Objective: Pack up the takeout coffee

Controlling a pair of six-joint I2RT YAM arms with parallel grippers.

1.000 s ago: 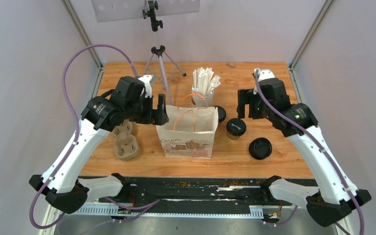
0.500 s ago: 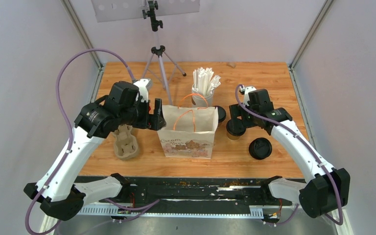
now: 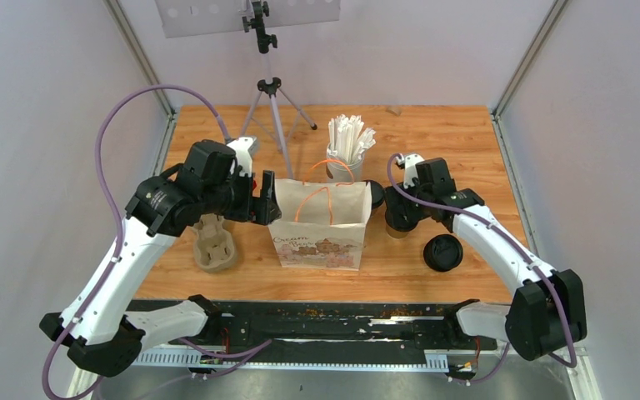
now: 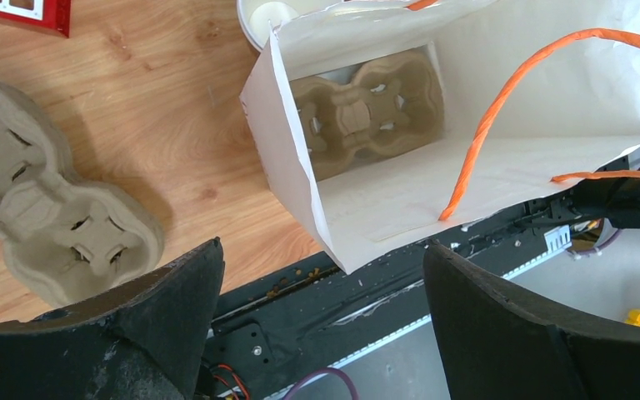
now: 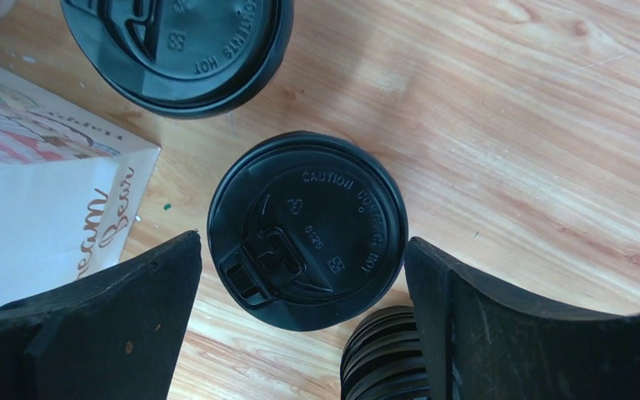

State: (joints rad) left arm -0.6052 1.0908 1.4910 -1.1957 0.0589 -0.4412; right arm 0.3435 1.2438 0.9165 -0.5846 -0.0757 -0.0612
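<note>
Where letters show, the lid [image 5: 307, 231] reads CAUTION.

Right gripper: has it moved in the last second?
Yes. The right gripper has swung left and nearer, toward the paper bag, and now sits open over the lidded cup beside it.

Bright even light, soft shadows, sharp thru-out.
</note>
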